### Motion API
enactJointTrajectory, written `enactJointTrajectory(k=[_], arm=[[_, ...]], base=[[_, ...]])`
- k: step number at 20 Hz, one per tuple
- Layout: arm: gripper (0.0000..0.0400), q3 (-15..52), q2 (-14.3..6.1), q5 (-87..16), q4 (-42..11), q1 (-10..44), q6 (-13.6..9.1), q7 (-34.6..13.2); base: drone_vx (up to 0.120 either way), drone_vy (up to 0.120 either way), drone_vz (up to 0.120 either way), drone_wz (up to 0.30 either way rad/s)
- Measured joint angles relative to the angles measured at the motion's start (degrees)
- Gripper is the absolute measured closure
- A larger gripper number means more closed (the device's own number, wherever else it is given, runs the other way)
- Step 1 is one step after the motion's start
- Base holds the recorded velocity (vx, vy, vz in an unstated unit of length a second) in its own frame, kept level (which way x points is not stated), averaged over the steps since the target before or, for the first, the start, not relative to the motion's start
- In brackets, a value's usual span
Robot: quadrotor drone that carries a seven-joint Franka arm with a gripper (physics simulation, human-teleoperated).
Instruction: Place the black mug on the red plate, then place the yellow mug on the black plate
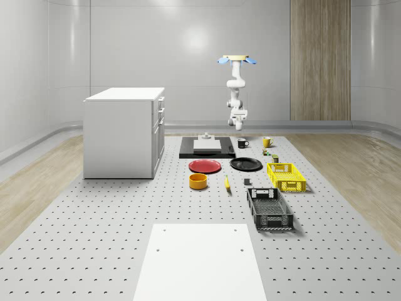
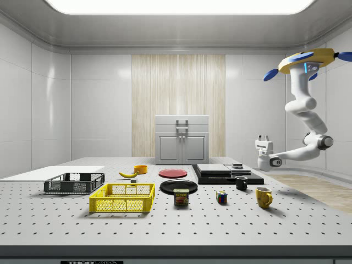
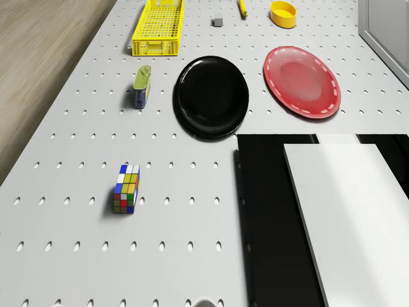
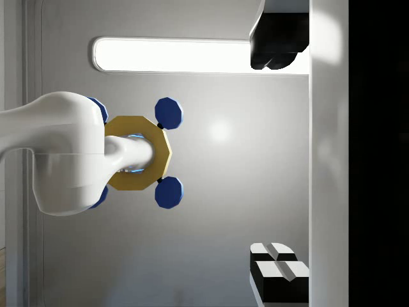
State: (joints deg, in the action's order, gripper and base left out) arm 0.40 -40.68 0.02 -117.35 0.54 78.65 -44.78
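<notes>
Drone (image 2: 308, 59) hovers high past the counter's (image 1: 94, 251) far edge. Gripper (image 2: 265, 147) hangs well above the black mug (image 2: 241, 183), which stands upright on the counter below it, in the side view's right half. Red plate (image 2: 172, 172) lies further left, empty. Fingers' state: cannot tell.

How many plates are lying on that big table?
2. The red plate lies in front of the black slab, toward the white cabinet; the black plate lies beside it, on the side nearer the yellow basket. Neither carries a mug.
</notes>
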Motion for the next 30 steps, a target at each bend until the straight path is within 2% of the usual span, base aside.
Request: enactJointTrajectory(k=[4, 10, 20, 25, 30], arm=[[0.0000, 0.1, -0.1, -0.2, -0.1, 0.0, 0.2, 0.0], [0.0000, 0.6, -0.3, -0.8, -0.3, 0.2, 0.4, -0.1], [0.0000, 3.6, -0.7, -5.0, -0.8, 1.1, 0.9, -0.6], [0.0000, 8.4, -1.0, -11.8, -1.7, 2.6, 1.3, -1.6], [0.0000, 18.7, -2.0, -26.7, -5.6, 6.0, 2.0, -3.8]], base=[[0.090, 0.000, 0.000, 0.000], [0.120, -0.120, 0.000, 0.000], [0.108, 0.000, 0.000, 0.000], [0.000, 0.000, 0.000, 0.000], [0.000, 0.000, -0.104, 0.000]])
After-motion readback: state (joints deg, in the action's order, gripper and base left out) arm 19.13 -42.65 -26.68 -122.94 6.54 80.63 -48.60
